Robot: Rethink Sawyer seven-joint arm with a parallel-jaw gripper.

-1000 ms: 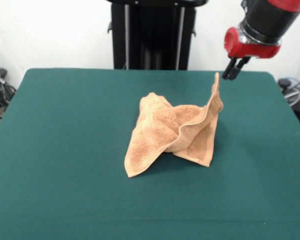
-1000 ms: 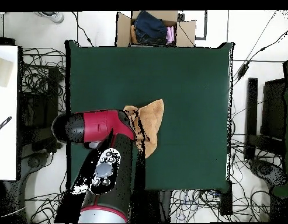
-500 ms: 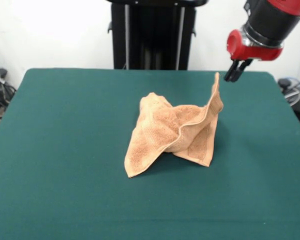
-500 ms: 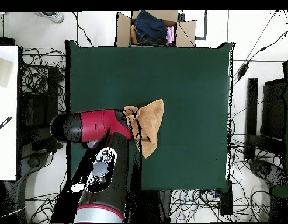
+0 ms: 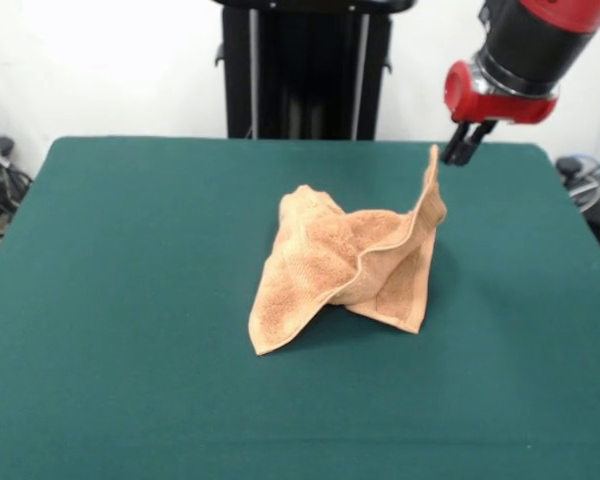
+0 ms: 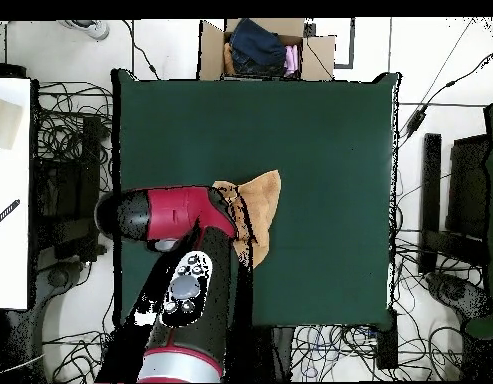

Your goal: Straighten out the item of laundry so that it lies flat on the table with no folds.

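The item of laundry (image 5: pixel 345 265) is a light orange-tan towel, crumpled in the middle of the table (image 5: pixel 130 300), with folds and one corner standing up in a peak on its right side. My gripper (image 5: pixel 460 150) hangs just right of that peak, level with its tip. It is open by a narrow gap and holds nothing. In the overhead view the red arm (image 6: pixel 175 215) covers the gripper and the towel's left part. Only the right part of the towel (image 6: pixel 263 198) shows there.
A cardboard box (image 6: pixel 260 45) with clothing stands beyond the table's top edge in the overhead view. Cables lie on the floor all around the table. A white surface (image 6: pixel 8 190) sits off to the left.
The gripper drifted slightly right and then back left, close beside the towel's raised corner. The towel has kept its shape and place.
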